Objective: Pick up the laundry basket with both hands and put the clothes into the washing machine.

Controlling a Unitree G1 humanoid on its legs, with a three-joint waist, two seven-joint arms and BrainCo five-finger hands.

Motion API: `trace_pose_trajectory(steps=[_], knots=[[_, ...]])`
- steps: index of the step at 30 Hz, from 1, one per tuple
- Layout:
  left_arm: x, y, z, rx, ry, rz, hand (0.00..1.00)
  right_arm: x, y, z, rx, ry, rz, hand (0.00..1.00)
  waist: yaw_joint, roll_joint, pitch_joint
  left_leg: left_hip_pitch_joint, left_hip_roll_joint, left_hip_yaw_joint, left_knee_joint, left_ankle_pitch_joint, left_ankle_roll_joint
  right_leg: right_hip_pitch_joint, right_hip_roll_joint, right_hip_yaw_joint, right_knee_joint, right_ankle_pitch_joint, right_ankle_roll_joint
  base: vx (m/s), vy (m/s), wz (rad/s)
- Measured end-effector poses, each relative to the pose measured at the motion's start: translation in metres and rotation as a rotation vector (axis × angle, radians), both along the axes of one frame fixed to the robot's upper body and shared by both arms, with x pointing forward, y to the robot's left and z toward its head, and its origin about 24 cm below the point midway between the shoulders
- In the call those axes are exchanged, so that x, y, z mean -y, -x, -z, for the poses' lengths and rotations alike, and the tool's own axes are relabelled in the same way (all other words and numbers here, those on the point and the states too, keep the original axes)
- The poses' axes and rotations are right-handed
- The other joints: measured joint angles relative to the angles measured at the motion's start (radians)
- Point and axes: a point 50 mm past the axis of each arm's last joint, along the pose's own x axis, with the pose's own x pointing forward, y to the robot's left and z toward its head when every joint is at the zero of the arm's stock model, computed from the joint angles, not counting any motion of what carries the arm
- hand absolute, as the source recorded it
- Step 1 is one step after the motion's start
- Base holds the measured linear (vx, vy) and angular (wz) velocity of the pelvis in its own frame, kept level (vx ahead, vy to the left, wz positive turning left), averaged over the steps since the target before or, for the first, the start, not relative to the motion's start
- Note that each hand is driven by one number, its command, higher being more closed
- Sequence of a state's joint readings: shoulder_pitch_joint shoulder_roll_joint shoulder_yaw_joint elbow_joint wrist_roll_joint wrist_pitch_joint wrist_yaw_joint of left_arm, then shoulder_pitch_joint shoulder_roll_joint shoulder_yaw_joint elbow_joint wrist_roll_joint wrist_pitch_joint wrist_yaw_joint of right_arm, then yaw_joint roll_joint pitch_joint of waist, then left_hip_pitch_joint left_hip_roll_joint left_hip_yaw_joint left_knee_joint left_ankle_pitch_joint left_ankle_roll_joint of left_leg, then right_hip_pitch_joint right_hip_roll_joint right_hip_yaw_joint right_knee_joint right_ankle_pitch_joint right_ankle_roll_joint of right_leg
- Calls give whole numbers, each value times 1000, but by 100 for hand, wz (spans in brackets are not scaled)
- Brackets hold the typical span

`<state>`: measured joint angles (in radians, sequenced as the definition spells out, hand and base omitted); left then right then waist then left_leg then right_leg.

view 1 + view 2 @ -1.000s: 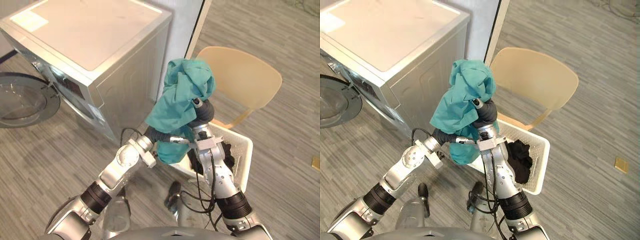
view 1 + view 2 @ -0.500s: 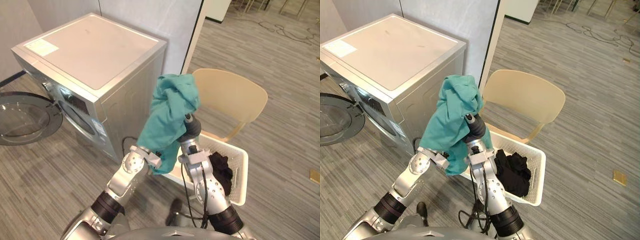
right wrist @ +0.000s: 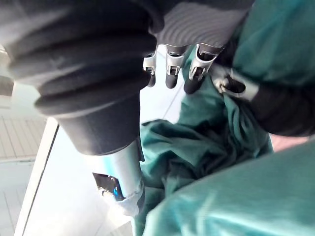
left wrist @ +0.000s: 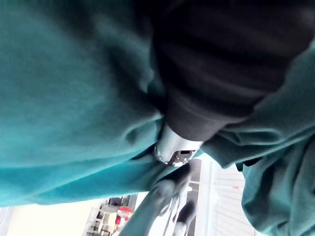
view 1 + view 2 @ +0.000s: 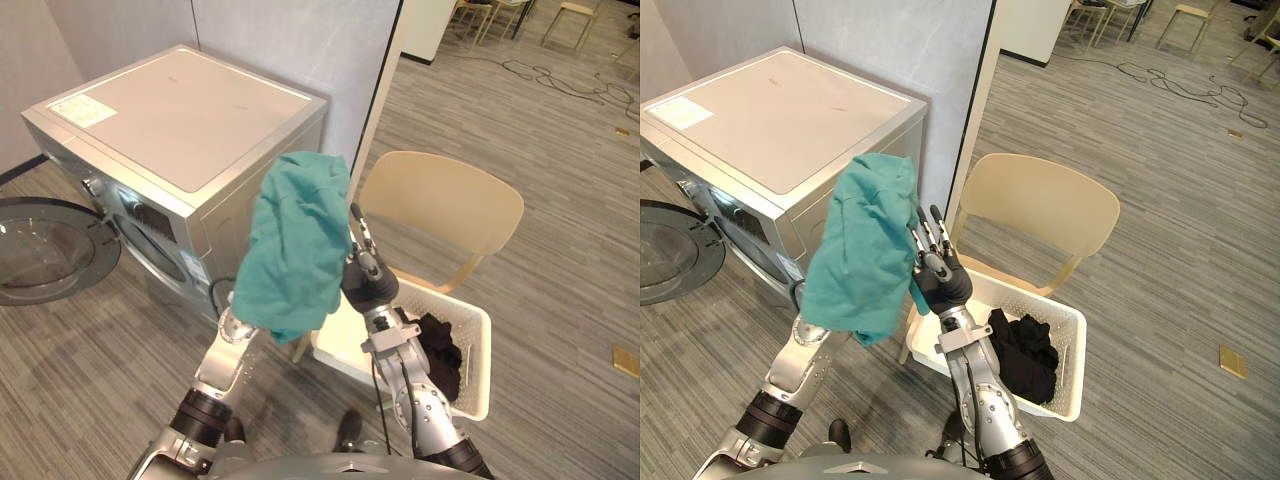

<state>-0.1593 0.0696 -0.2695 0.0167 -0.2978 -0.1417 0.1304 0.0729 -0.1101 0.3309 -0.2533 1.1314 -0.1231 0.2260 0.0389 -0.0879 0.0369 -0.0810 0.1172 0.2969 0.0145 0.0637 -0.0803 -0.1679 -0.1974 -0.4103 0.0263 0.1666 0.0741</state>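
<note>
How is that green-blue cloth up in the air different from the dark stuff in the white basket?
The teal cloth is bright, the black clothes dark. The teal cloth hangs high in the air; the black clothes lie low in the white basket. The teal cloth falls in long folds; the black clothes sit bunched in a heap. Both are soft laundry, outside the washing machine.

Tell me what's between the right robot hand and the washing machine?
The teal cloth hangs between the right robot hand and the washing machine, in both eye views.
</note>
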Motion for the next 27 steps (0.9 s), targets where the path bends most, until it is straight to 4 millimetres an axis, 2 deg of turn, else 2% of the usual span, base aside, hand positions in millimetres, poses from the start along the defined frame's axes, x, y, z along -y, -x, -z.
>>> trace_pose_trajectory(steps=[6,10,16,20,23,24,27], knots=[[-45,-3,2,-7,3,-194,100,16,-3,0,2,64,72,0,-3,5,-12,34,0,6,-1,-15,-3,36,7,9,-20,2,-1,20,-2,-5],[-78,4,10,-35,-15,-330,100,16,-3,1,-1,90,63,0,1,16,-17,53,-1,5,-3,-17,-5,55,7,8,-24,1,-3,0,0,0],[-110,13,15,-56,0,-475,100,14,-3,1,-3,110,49,0,4,32,-29,70,-5,-1,-18,-20,-6,81,7,7,-37,-1,-1,-6,-3,2],[-120,27,25,-98,21,-540,100,17,0,6,-8,165,78,0,2,47,-34,98,-5,-21,-18,-21,-7,120,7,-10,-34,-12,6,21,-10,12],[-123,47,30,-112,42,-575,100,24,5,13,-34,222,119,0,10,53,-31,95,3,-65,18,-37,-10,150,1,-44,8,-49,9,20,-22,37],[-124,54,33,-126,45,-584,100,24,6,15,-42,220,122,0,20,69,-22,67,13,-92,65,-52,-9,152,0,-59,36,-66,14,10,-36,56],[-129,61,38,-144,99,-618,100,23,5,13,-31,227,128,0,25,79,-9,-38,35,-201,172,-68,-18,144,5,-149,101,-113,-3,-54,-70,101]])
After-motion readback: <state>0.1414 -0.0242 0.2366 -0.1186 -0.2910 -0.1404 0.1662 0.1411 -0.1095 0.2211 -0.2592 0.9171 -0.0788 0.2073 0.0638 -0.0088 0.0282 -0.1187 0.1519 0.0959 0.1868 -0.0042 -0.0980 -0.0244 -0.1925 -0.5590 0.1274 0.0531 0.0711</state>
